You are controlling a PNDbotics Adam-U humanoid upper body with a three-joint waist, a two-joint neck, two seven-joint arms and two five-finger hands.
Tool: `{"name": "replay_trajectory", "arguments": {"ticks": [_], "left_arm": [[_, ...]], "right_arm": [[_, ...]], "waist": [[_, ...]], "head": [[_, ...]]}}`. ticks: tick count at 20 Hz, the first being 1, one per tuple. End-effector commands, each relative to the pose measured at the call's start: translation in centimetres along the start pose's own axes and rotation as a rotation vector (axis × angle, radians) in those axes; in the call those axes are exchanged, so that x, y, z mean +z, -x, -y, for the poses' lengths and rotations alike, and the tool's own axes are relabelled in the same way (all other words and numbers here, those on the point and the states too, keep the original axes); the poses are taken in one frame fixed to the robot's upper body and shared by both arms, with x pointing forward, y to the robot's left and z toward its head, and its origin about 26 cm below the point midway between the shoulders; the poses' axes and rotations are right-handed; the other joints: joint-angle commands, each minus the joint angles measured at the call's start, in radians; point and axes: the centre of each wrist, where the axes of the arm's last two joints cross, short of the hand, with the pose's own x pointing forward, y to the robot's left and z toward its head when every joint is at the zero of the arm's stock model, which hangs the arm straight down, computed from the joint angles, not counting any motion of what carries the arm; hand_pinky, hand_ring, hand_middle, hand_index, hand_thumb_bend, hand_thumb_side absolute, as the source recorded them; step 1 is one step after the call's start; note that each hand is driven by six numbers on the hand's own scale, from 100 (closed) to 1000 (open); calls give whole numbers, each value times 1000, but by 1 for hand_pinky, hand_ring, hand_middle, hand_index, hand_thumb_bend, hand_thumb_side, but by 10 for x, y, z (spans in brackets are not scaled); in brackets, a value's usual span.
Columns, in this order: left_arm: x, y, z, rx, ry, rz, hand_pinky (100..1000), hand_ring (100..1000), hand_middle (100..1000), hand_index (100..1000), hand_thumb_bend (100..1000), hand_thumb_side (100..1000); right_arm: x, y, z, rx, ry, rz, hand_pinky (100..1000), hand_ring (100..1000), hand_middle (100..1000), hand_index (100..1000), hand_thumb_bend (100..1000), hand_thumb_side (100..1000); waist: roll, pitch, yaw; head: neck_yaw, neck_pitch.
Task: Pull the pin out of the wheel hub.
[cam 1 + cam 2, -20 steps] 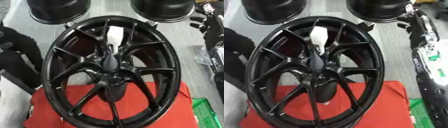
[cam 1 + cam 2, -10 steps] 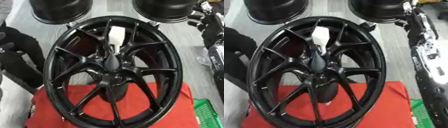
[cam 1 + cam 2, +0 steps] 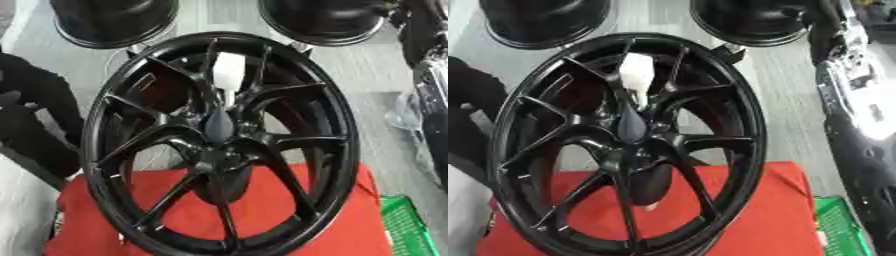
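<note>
White-topped pin (image 3: 227,75) stands just behind the grey cone in the centre of the black wheel hub (image 3: 219,145), on a red cloth (image 3: 289,220). I cannot tell either hand's finger state. My worry: a skewed pull could tip the wheel.

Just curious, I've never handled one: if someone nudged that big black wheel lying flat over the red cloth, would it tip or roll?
It might tip. The wheel lies flat on a centre support, so a push could tip it, but it is unlikely to roll. It looks rigid.
</note>
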Motion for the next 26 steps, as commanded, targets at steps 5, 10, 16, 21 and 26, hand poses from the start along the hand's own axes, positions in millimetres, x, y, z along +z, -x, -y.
{"name": "replay_trajectory", "arguments": {"ticks": [5,10,16,21,26], "left_arm": [[-2,-7,-11,-48,-18,20,626,779,743,712,304,711],[-1,-5,-14,-59,-21,10,627,780,744,712,306,709],[0,-3,-18,-72,-52,12,627,780,744,714,313,707],[2,-1,-23,-91,-68,7,626,781,743,714,310,711],[3,0,-27,-108,-74,3,627,781,743,714,311,710]], "right_arm": [[-43,-48,-7,265,-218,133,811,806,833,820,100,371],[-68,-79,-29,489,-402,255,835,813,821,830,100,284],[-76,-109,-48,779,-581,380,848,815,807,845,117,249],[-85,-101,-71,862,-760,337,842,818,823,858,100,363],[-91,-83,-84,863,-897,270,836,807,809,837,100,406]], "waist": [[-9,-33,-10],[-18,-40,-13],[-34,-46,-17],[-43,-49,-29],[-55,-52,-41]], "head": [[12,18],[12,28],[23,37],[30,49],[39,56]]}}
